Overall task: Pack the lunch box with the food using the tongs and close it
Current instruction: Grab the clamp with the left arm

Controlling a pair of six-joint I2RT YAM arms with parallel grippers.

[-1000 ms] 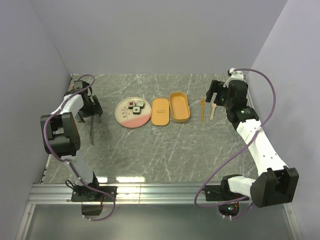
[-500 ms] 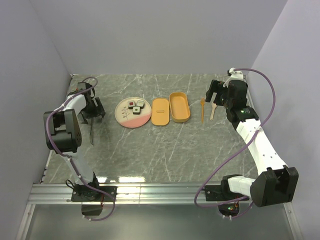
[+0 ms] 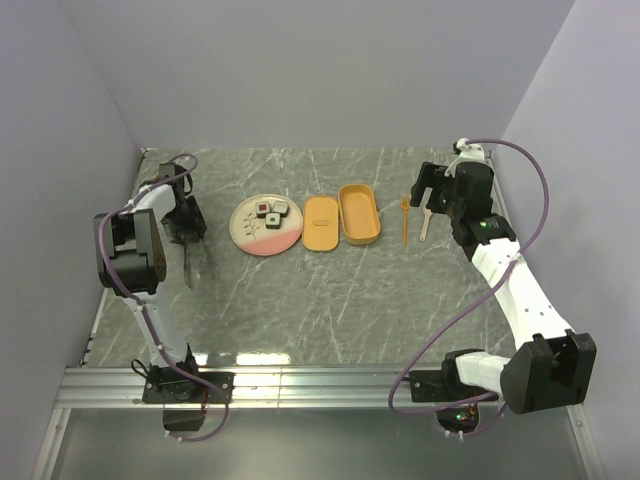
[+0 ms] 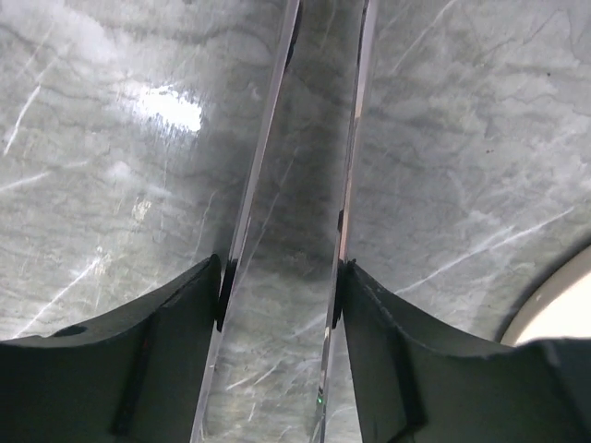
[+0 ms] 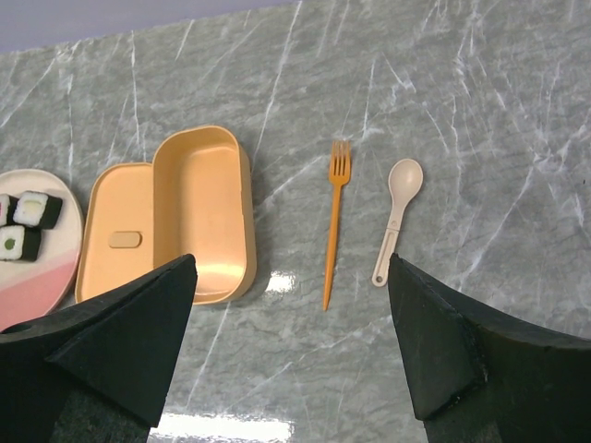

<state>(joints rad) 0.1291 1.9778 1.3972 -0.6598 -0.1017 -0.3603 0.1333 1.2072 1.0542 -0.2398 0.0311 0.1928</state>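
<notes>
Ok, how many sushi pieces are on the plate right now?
3, clustered on the plate's far half: the red-centred piece at left, the pale-centred piece at right, the green-centred piece nearer. None looks hidden.

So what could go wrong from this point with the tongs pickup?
The left gripper presses the outsides of both thin arms of the tongs, which lie flat on the table: they could twist or slip out on the lift. Squeezed too hard, they may end up closed and be useless for the food. The plate rim sits close by and could get knocked.
</notes>
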